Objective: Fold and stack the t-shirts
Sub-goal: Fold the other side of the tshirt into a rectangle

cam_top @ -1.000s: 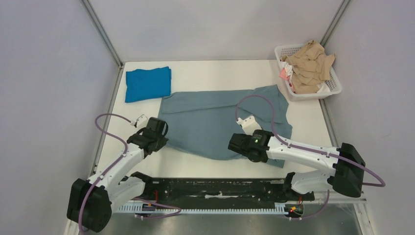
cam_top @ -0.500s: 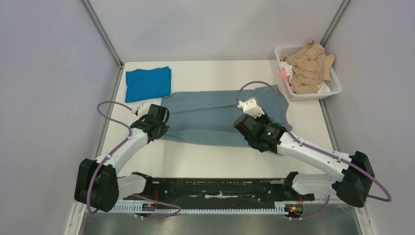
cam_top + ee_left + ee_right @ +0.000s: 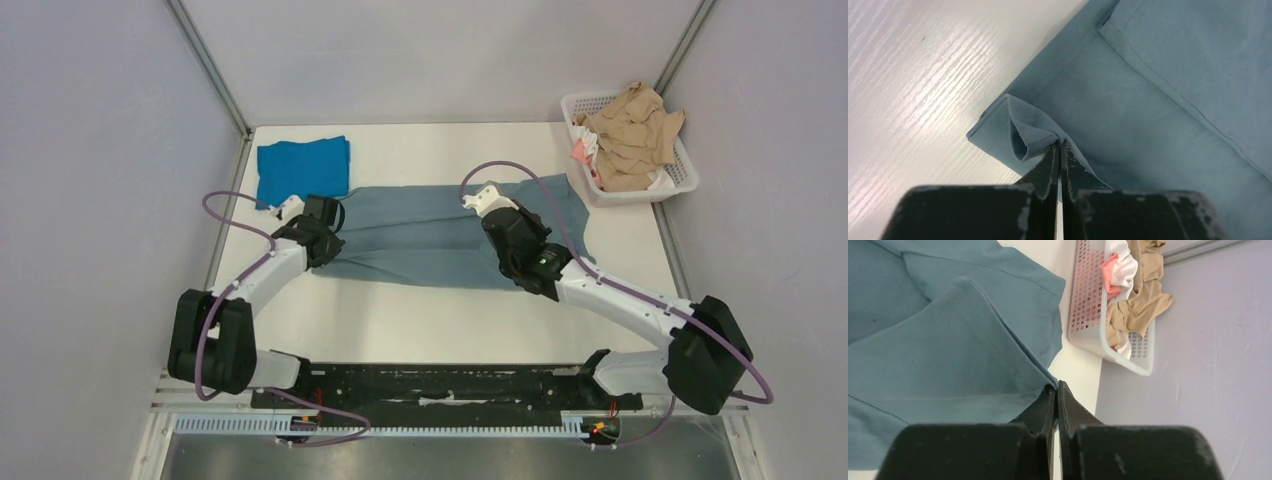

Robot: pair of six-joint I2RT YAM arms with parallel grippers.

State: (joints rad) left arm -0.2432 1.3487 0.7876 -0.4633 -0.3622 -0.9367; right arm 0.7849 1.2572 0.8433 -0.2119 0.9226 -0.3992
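Note:
The large grey-blue t-shirt [image 3: 430, 240] lies across the middle of the table as a wide band, its near part doubled over. My left gripper [image 3: 322, 232] is at the shirt's left end. In the left wrist view that gripper [image 3: 1059, 145] is shut on a bunched fold of the grey-blue cloth [image 3: 1158, 100]. My right gripper [image 3: 505, 232] is over the shirt's right half. In the right wrist view it [image 3: 1055, 386] is shut on the shirt's hemmed edge [image 3: 948, 350]. The cobalt blue t-shirt [image 3: 302, 170] lies folded at the far left corner.
A white lattice basket [image 3: 640, 195] holding tan, white and pink clothes stands at the far right corner, and in the right wrist view this basket [image 3: 1088, 305] is just beyond the shirt. Grey walls close in the table [image 3: 420, 320] on three sides.
Both arms have moved away from the near edge toward the far side, carrying the shirt's near edge with them. The grey-blue shirt has gone from spread out to a narrower doubled band.

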